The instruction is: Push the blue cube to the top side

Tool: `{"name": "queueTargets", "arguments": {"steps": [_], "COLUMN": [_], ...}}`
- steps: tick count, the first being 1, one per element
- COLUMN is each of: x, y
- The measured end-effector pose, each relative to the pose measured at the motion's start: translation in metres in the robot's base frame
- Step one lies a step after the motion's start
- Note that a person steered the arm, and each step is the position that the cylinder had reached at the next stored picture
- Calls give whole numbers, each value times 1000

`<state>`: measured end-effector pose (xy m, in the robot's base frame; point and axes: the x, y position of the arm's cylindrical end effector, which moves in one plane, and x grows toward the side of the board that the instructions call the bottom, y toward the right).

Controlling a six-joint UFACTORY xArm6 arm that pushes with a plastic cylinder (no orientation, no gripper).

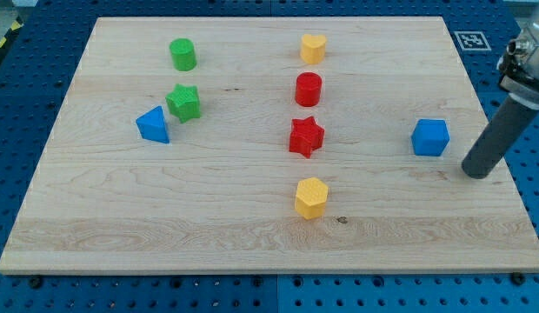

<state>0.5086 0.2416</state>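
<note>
The blue cube (430, 137) sits on the wooden board (122, 217) at the view's right, about mid-height. My tip (478, 170) is the lower end of the dark rod, just to the right of the cube and slightly below it, with a small gap between them. The rod slants up toward the view's right edge.
A blue triangular block (153, 125), a green star (183, 103) and a green cylinder (182, 54) are at the left. In the middle column stand a yellow block (313, 48), a red cylinder (309, 89), a red star (306, 136) and a yellow hexagonal block (310, 197).
</note>
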Motion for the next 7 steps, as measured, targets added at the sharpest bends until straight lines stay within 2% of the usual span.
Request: {"name": "queueTargets", "arguments": {"steps": [1, 3, 6, 7], "x": [-3, -41, -127, -139], "y": [-21, -45, -49, -49]}}
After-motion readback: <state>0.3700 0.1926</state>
